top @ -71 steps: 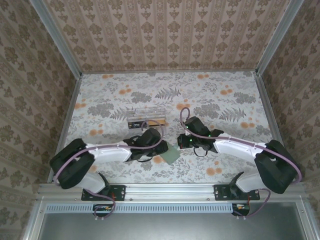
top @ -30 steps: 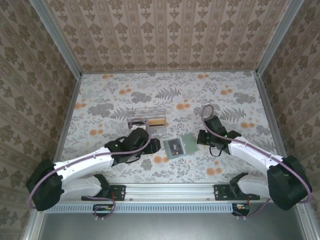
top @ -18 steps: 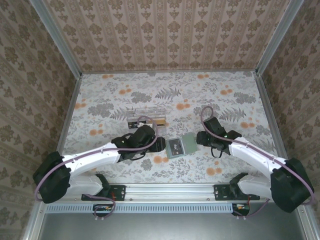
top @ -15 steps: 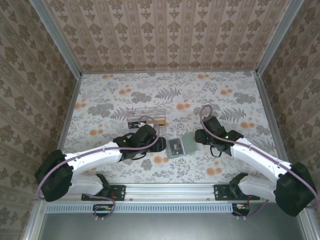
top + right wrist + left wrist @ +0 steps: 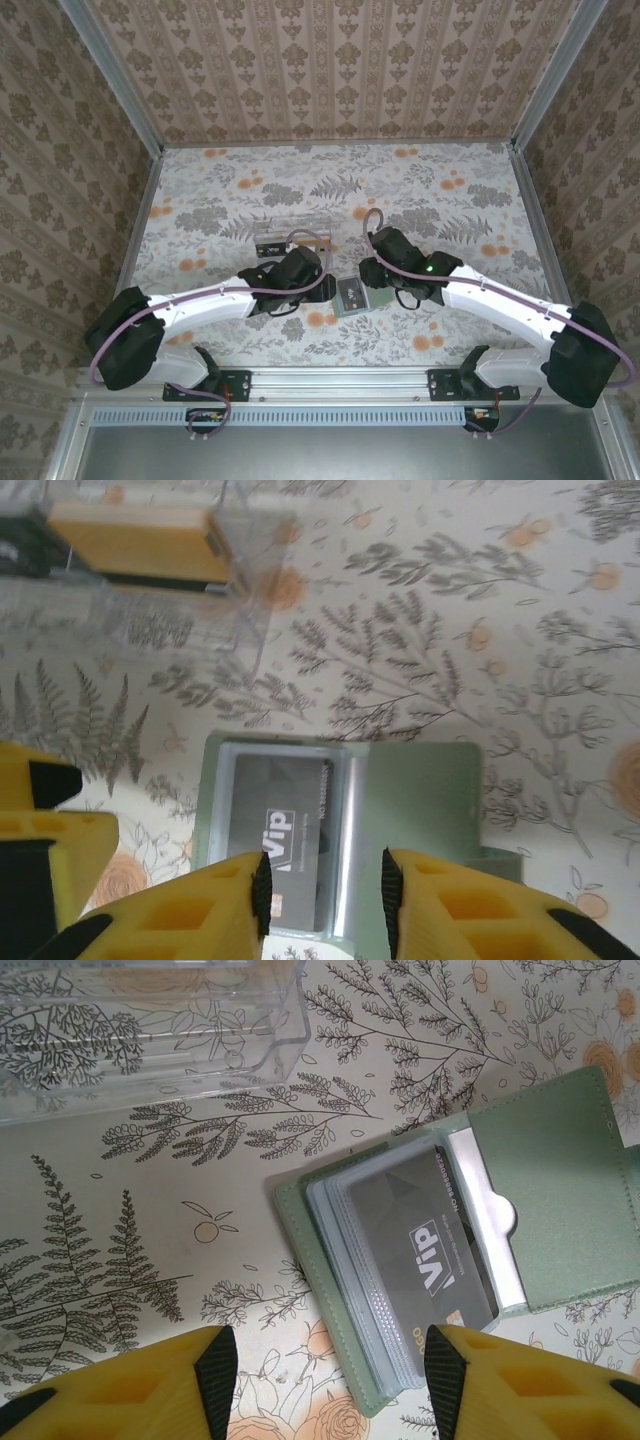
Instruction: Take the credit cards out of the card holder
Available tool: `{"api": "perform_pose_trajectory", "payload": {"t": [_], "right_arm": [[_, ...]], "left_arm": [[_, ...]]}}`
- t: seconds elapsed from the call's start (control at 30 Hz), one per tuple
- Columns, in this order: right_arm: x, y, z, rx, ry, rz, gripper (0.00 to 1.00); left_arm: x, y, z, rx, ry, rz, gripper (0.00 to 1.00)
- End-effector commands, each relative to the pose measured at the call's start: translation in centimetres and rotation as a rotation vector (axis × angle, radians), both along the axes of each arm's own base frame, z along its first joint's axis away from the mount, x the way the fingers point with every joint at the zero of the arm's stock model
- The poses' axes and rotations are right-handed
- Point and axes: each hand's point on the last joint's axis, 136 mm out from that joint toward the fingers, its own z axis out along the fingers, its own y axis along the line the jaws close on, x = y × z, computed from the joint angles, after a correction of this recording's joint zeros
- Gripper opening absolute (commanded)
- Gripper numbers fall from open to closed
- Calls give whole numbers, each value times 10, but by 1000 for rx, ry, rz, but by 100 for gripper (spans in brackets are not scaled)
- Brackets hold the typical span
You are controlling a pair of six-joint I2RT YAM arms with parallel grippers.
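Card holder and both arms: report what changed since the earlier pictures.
The card holder, earlier on the table between the grippers, now lies open there. The arms drew apart, then came back: left gripper and right gripper hover over it, jaws apart. The clear box stayed put.

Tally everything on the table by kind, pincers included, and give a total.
Card holder: 1
Clear plastic box: 1
Pincers: 2 (left pincer, right pincer)
Cards: a stack in the holder and more in the clear box, number unclear
Total: 4, cards left out
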Motion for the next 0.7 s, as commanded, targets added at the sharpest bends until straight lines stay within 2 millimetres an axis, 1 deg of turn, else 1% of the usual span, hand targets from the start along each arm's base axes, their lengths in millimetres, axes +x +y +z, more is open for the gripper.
{"api": "perform_pose_trajectory", "payload": {"t": [0.0,0.07,0.13,0.2,0.23,0.33,0.47,0.5,0.57,0.63,0.67], "right_arm": [[-7,22,-9,73,73,67,29],[-8,23,-22,77,115,61,23],[-7,22,-36,101,166,50,22],[-8,24,-47,166,222,48,22],[-9,22,-61,183,268,34,21],[-9,15,-78,218,318,0,18],[-12,9,-90,226,343,-15,22],[-13,8,-92,230,347,-17,23],[-13,8,-95,249,358,-22,24],[-12,7,-97,260,363,-28,24],[-11,8,-98,264,365,-29,23]], "left_arm": [[2,-7,7,-18,-17,-11,51],[1,-9,5,-25,-11,-15,47],[1,-12,2,-33,0,-21,41],[0,-16,-1,-35,10,-31,32],[0,-18,-2,-36,15,-34,28],[0,-25,-6,-35,27,-51,18],[2,-35,-12,-29,44,-68,16],[2,-37,-14,-31,48,-73,13],[2,-42,-17,-28,58,-82,12],[1,-46,-21,-24,66,-89,5],[1,-47,-23,-21,71,-93,5]]}}
